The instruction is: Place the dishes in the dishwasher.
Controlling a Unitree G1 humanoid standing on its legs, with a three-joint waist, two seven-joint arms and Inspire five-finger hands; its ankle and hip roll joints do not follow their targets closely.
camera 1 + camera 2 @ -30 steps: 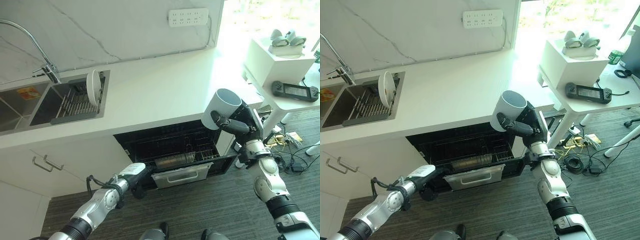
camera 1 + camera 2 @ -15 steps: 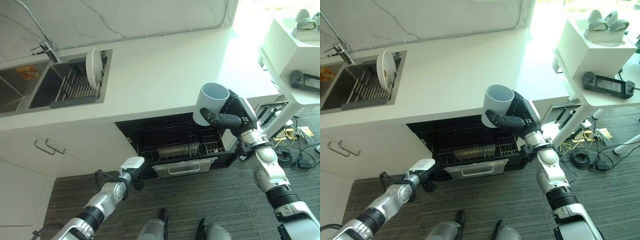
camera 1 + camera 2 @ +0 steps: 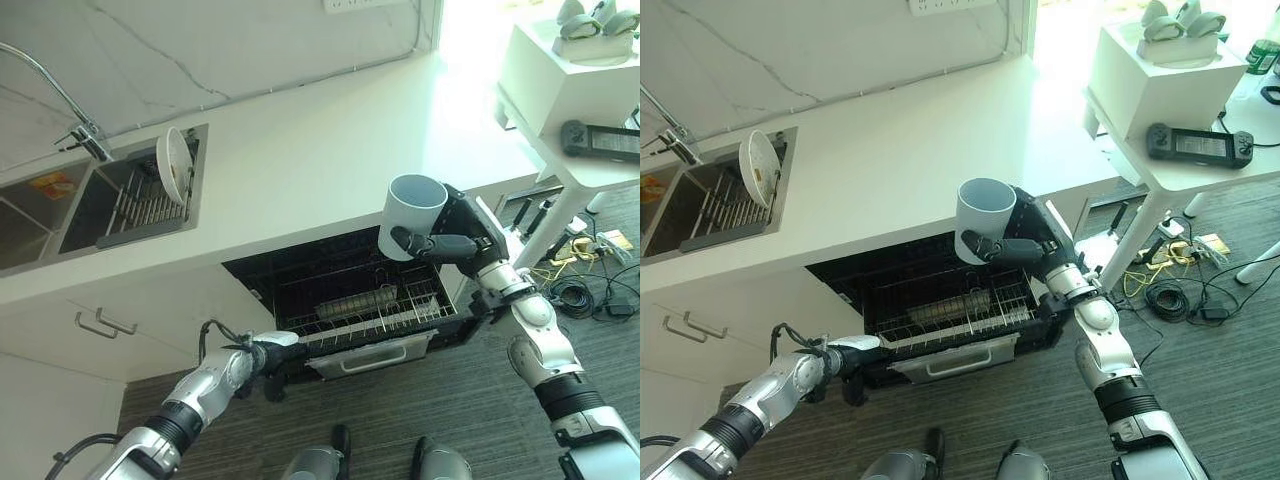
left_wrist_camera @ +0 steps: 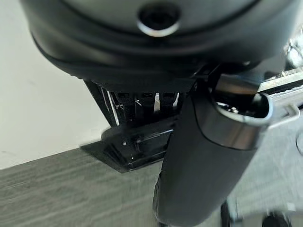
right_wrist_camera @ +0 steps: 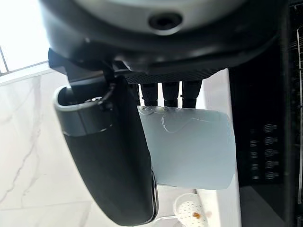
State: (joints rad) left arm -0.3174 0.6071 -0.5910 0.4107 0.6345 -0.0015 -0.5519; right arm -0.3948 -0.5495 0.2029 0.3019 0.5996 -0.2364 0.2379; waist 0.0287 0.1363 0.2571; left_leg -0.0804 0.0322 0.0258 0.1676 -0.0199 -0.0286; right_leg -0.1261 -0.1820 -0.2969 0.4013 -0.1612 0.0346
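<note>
Since the earlier frame the wire rack (image 3: 375, 305) has come further out of the open dishwasher (image 3: 940, 300), with the left robot hand (image 3: 262, 357) at its front edge; whether those fingers grip cannot be told. The pale cup (image 3: 411, 215) is held upright above the rack's right end, the right robot hand (image 3: 462, 240) curled round it. A white plate (image 3: 172, 165) stands in the sink rack (image 3: 150, 195) on the tabletop (image 3: 320, 160).

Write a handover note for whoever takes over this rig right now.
Right robot hand: shut on the pale blue cup, held upright above the open dishwasher.
Left robot hand: at the front of the pulled-out wire rack; grip not readable.
A white plate stands in the sink rack.
Done: dishwasher open, rack out, cup in hand.
Left: set the cup in the rack, then fetch the plate.
</note>
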